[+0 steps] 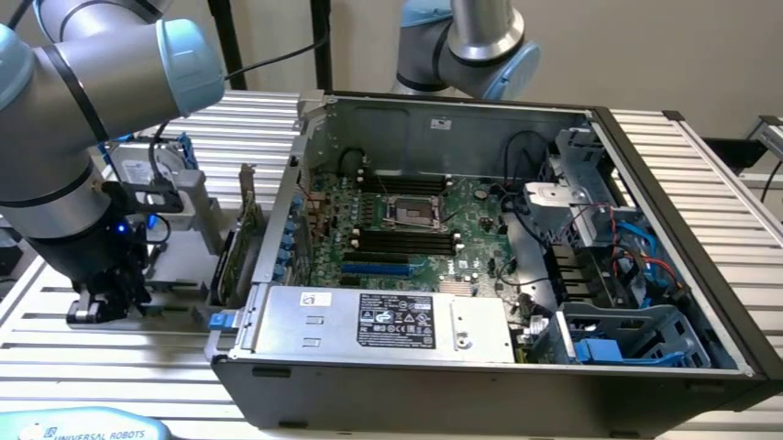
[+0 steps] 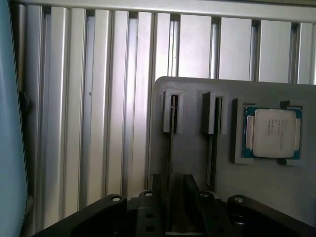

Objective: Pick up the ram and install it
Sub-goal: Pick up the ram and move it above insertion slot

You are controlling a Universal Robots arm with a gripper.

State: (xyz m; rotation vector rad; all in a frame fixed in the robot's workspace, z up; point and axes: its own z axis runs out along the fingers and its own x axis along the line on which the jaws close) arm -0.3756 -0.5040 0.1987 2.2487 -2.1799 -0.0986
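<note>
in the wrist view the black two-fingered gripper (image 2: 173, 210) sits low over a flat grey plastic holder (image 2: 256, 190). the holder lies on a table of ribbed aluminium slats (image 2: 98, 98). the ram (image 2: 171, 143), a long, thin circuit-board stick seen edge-on, stands upright in a narrow slot of that holder and runs between the two dark fingers (image 2: 192, 197). the jaws stand partly apart, one on each side of the stick, with a gap visible on at least one side. i cannot tell whether either pad touches the board. a second thin stick (image 2: 213, 148) stands in the neighbouring slot, parallel and just beside the first. beside that, a square silver processor chip (image 2: 273, 132) on a green base lies flat in its own recess.

at the lower left of the exterior view, the grey and pale blue arm (image 1: 73, 137) reaches down. its gripper (image 1: 108, 310) is close to the slatted table (image 1: 123, 367), well apart from the open dark grey computer case (image 1: 490, 385) in the middle of the frame. inside the case, the green motherboard (image 1: 471, 215) shows a row of black memory slots (image 1: 398, 243). a silver power supply box (image 1: 367, 321) sits in front of it.
</note>
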